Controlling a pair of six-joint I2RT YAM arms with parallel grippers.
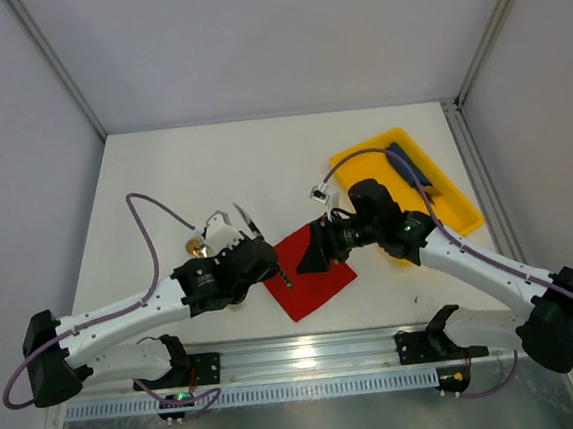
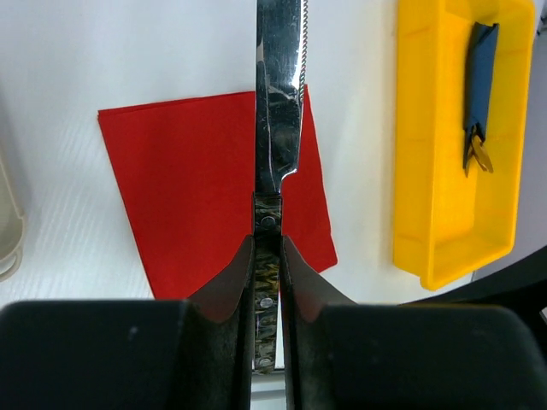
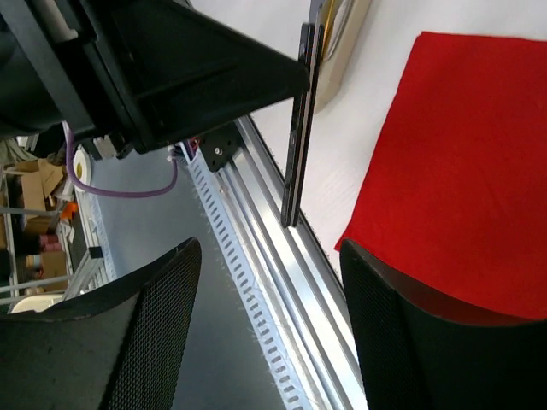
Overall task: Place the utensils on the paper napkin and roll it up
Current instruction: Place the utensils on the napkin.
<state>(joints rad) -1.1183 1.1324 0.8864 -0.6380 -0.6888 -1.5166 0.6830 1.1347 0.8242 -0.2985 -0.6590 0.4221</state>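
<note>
The knife (image 2: 278, 102) is being clamped by its riveted handle in the left gripper (image 2: 267, 246), with the jaws pressed tight against both sides of the grip. Its serrated blade is being held out above the white table beyond the red paper napkin (image 2: 188, 188), on the side away from the yellow tray (image 2: 419, 171). The napkin is being shown flat and unrolled on the white table (image 2: 171, 51). The right gripper (image 3: 269, 256) is being held at the napkin's edge, facing the knife, its jaws spread well apart with nothing gripped or touched between them. A dark-blue item (image 2: 480, 77) is being carried in the tray, apart from the napkin.
</note>
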